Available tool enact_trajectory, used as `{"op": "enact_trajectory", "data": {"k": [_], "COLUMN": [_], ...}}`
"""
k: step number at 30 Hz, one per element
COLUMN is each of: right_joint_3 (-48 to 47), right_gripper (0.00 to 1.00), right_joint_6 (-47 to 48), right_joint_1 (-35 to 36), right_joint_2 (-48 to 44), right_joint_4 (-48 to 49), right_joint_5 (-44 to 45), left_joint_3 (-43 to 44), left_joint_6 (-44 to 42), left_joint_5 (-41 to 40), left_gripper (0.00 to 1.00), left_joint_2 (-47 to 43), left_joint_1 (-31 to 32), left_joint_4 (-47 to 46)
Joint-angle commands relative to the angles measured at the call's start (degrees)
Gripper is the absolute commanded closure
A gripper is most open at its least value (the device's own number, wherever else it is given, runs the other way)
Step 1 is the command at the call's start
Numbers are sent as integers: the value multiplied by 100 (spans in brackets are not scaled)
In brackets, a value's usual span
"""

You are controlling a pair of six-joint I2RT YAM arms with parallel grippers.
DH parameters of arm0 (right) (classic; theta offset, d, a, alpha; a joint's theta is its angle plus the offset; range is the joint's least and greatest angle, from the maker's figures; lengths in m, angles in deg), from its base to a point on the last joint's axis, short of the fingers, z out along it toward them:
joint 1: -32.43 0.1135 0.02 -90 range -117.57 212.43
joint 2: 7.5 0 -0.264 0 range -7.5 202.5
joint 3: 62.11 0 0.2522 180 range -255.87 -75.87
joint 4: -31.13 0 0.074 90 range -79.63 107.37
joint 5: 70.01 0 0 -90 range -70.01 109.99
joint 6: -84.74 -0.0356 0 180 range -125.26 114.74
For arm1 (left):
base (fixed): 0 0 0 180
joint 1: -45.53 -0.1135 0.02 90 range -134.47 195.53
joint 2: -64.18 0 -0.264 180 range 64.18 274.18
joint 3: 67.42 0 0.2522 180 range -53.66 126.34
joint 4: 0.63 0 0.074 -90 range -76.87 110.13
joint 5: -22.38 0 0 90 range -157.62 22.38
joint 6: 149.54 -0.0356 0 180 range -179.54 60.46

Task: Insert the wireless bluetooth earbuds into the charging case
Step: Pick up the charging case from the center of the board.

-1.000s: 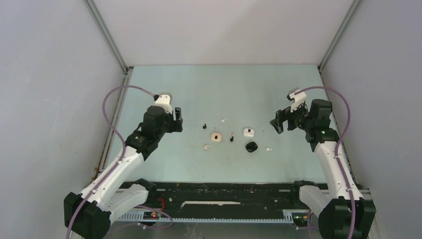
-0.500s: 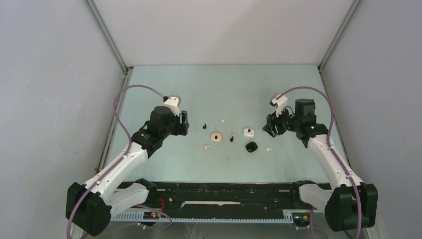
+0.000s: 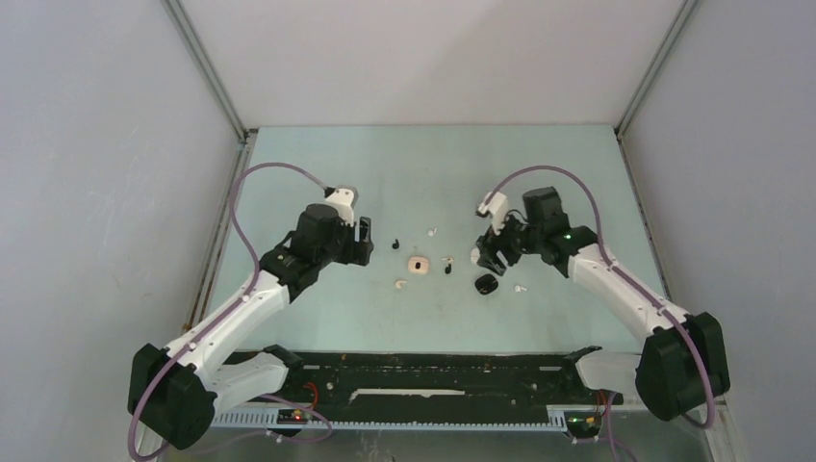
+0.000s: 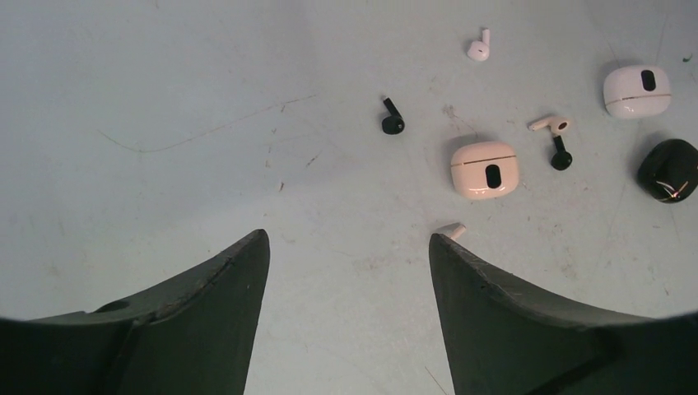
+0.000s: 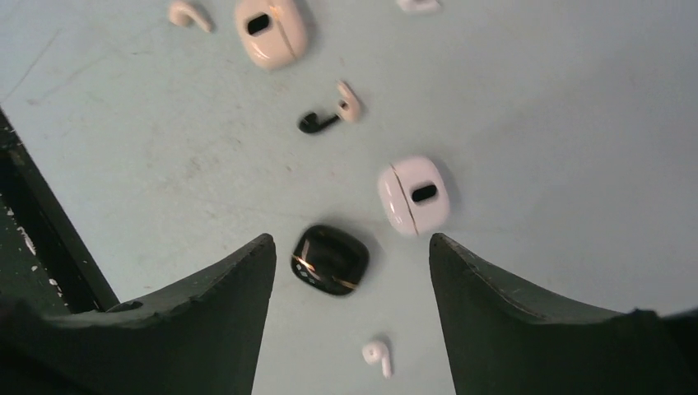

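Looks barely begun: shows the cream case [image 4: 485, 169], white case [image 4: 636, 90] and black case [image 4: 668, 169] all shut and the earbuds [image 4: 393, 122] loose on the desk [image 4: 165, 99], none seated, leaving every lid to open and every bud to place. Finds the left tool [image 4: 347, 237] spread wide and empty, hanging just left of the cluster, with a cream bud [image 4: 451, 230] just beside one fingertip and the cream case a little beyond. Finds the right tool [image 5: 352, 239] likewise parted and holding nothing, poised over the black case and white case, with a white bud [image 5: 376, 354] near them.
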Motion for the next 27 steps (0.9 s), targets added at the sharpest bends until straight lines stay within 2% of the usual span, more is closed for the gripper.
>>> {"op": "enact_trajectory", "data": {"k": [1, 5, 10, 13, 15, 20, 27], "right_joint_3": [-569, -1040, -1858, -2295, -2505, -3015, -3389], "right_gripper": [28, 33, 39, 36, 32, 24, 24], "right_joint_6": [497, 775, 693, 654, 645, 644, 817], "right_joint_1": [1011, 1842, 2129, 2228, 2272, 2304, 2491], "right_joint_2": [510, 1284, 2350, 2767, 3010, 3560, 4005], "right_joint_4": [-8, -33, -208, -260, -262, -435, -782], "right_joint_5": [605, 1201, 1224, 1223, 1242, 1109, 1059], "left_joint_3": [320, 370, 449, 465, 477, 565, 611], "left_joint_6": [152, 212, 294, 411, 714, 1167, 1216], "left_joint_5": [-433, -680, -1132, -1301, -1364, -900, -758], "left_gripper": [21, 17, 14, 12, 7, 2, 2], "left_joint_2": [-212, -201, -53, -27, -33, 124, 185], "left_joint_1": [19, 18, -35, -127, -266, -717, -913], "left_joint_4": [153, 252, 478, 553, 626, 714, 748]}}
